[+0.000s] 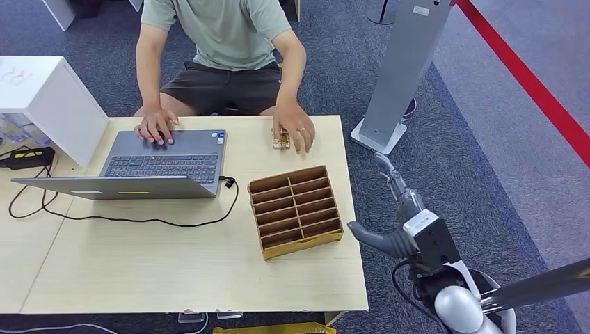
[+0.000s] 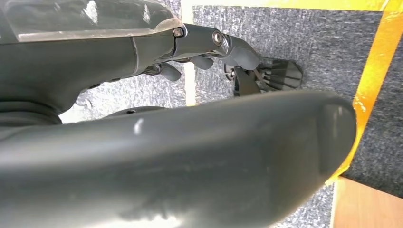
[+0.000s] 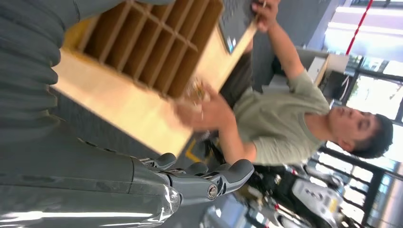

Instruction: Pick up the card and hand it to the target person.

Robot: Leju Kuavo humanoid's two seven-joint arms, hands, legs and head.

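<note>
- Because the card lies at the table's far edge, partly covered by the seated person's hand, a collision with that hand is judged the main risk if the reach is made directly.
- A second risk is judged to be the wooden slotted organizer, which stands between the right hand and the card; it could be struck or pushed by a low approach.
- The right hand is seen off the table's right edge, above the carpet, with thumb and fingers extended and apart; nothing is held.
- The left hand is seen over the floor with fingers extended and open; nothing is seen in it (the thumb blocks much of the wrist view).
- The card appears small, flat and pale with a brownish pattern; finer detail cannot be told.
- A flat card on a smooth tabletop is judged difficult to lift, so slipping is possible.
</note>
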